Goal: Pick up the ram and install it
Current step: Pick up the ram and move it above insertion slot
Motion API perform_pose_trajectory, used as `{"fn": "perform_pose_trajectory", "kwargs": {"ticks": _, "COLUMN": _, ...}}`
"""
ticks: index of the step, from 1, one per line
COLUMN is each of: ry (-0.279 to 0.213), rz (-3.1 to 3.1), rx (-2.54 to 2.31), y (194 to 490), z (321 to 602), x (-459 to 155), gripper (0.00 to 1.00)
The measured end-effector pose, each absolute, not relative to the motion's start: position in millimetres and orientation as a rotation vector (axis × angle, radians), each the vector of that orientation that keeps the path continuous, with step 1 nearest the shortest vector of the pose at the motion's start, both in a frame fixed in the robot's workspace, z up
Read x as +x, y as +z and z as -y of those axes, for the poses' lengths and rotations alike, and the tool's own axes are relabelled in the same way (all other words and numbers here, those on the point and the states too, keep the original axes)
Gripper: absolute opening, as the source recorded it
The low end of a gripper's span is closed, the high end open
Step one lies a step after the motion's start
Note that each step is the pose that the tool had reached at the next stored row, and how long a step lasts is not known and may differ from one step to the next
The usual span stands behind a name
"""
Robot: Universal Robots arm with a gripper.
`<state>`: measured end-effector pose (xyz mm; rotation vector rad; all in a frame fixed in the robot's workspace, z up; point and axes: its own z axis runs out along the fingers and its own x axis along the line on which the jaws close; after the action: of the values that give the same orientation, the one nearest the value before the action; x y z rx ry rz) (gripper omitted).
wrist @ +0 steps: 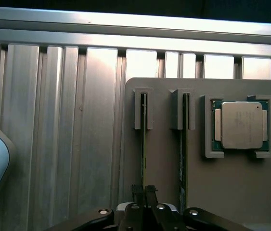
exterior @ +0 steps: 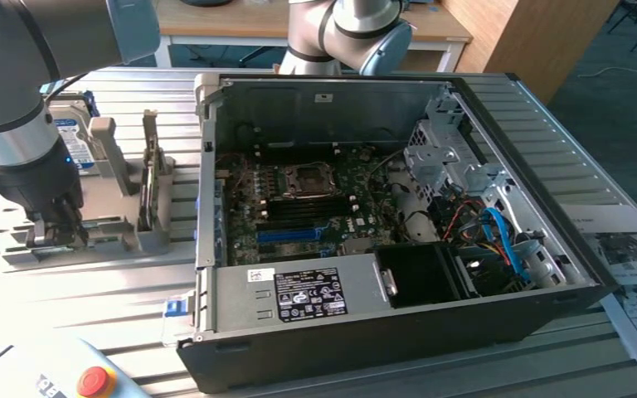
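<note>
Black two-finger gripper (wrist: 144,190) stood over the flat grey plastic parts holder (wrist: 164,166) on the ribbed aluminium table (wrist: 53,120). Its jaws were narrow, one fingertip on each side of the long, thin green circuit-board ram stick (wrist: 144,139), and looked pinched onto it. The stick stood on edge in the holder's slot, its far end in a grey bracket. A neighbouring stick (wrist: 184,149) sat parallel in the next slot, just beside the square silver processor chip (wrist: 241,125) in its recess. In the exterior view the gripper (exterior: 59,236) was low at the holder (exterior: 130,240), on that view's left of the open black computer case (exterior: 407,332) and well apart from the motherboard (exterior: 296,207). Judged handling: the ram was light and stiff but thin and brittle, with smooth faces that could slip. It was best held flat-face to flat-face on the upper edge, away from the contact edge and chips, and lifted straight without twist. How far along its length the grip sat couldn't be told. Writing: the black power supply label (exterior: 309,294) carried white certification marks, too small to read. The same went for the small white barcode sticker (exterior: 261,274), the white sticker on the case wall (exterior: 324,98) and the boxy hard drive's blue-and-white label (exterior: 66,133). The processor lid showed no legible print. The printed paper sheets (exterior: 629,265) were unreadable too.
</note>
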<state>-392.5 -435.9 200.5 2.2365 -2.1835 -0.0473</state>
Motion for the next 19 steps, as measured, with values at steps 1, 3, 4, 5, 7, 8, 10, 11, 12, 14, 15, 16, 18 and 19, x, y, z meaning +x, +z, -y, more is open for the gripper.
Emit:
{"fn": "perform_pose_trajectory", "kwargs": {"ticks": 1, "ry": -0.047, "rz": 2.184, "rx": 2.236, "y": 200.5, "z": 435.9, "x": -392.5, "gripper": 0.12}}
{"fn": "perform_pose_trajectory", "kwargs": {"ticks": 3, "ry": -0.047, "rz": 2.184, "rx": 2.237, "y": 200.5, "z": 435.9, "x": -392.5, "gripper": 0.12}}
{"fn": "perform_pose_trajectory", "kwargs": {"ticks": 4, "ry": -0.047, "rz": 2.184, "rx": 2.237, "y": 200.5, "z": 435.9, "x": -392.5, "gripper": 0.12}}
{"fn": "perform_pose_trajectory", "kwargs": {"ticks": 5, "ry": -0.047, "rz": 2.184, "rx": 2.237, "y": 200.5, "z": 435.9, "x": -392.5, "gripper": 0.12}}
{"fn": "perform_pose_trajectory", "kwargs": {"ticks": 7, "ry": -0.047, "rz": 2.184, "rx": 2.237, "y": 200.5, "z": 435.9, "x": -392.5, "gripper": 0.12}}
{"fn": "perform_pose_trajectory", "kwargs": {"ticks": 8, "ry": -0.047, "rz": 2.184, "rx": 2.237, "y": 200.5, "z": 435.9, "x": -392.5, "gripper": 0.12}}
{"fn": "perform_pose_trajectory", "kwargs": {"ticks": 10, "ry": -0.047, "rz": 2.184, "rx": 2.237, "y": 200.5, "z": 435.9, "x": -392.5, "gripper": 0.12}}
{"fn": "perform_pose_trajectory", "kwargs": {"ticks": 11, "ry": -0.047, "rz": 2.184, "rx": 2.236, "y": 200.5, "z": 435.9, "x": -392.5, "gripper": 0.12}}
{"fn": "perform_pose_trajectory", "kwargs": {"ticks": 12, "ry": -0.047, "rz": 2.184, "rx": 2.237, "y": 200.5, "z": 435.9, "x": -392.5, "gripper": 0.12}}
{"fn": "perform_pose_trajectory", "kwargs": {"ticks": 14, "ry": -0.047, "rz": 2.183, "rx": 2.237, "y": 200.5, "z": 435.9, "x": -392.5, "gripper": 0.12}}
{"fn": "perform_pose_trajectory", "kwargs": {"ticks": 15, "ry": -0.047, "rz": 2.184, "rx": 2.236, "y": 200.5, "z": 435.9, "x": -392.5, "gripper": 0.12}}
{"fn": "perform_pose_trajectory", "kwargs": {"ticks": 16, "ry": -0.047, "rz": 2.184, "rx": 2.236, "y": 200.5, "z": 435.9, "x": -392.5, "gripper": 0.12}}
{"fn": "perform_pose_trajectory", "kwargs": {"ticks": 18, "ry": -0.047, "rz": 2.184, "rx": 2.236, "y": 201.4, "z": 435.9, "x": -392.5, "gripper": 0.12}}
{"fn": "perform_pose_trajectory", "kwargs": {"ticks": 19, "ry": -0.047, "rz": 2.184, "rx": 2.236, "y": 202.1, "z": 435.9, "x": -392.5, "gripper": 0.12}}
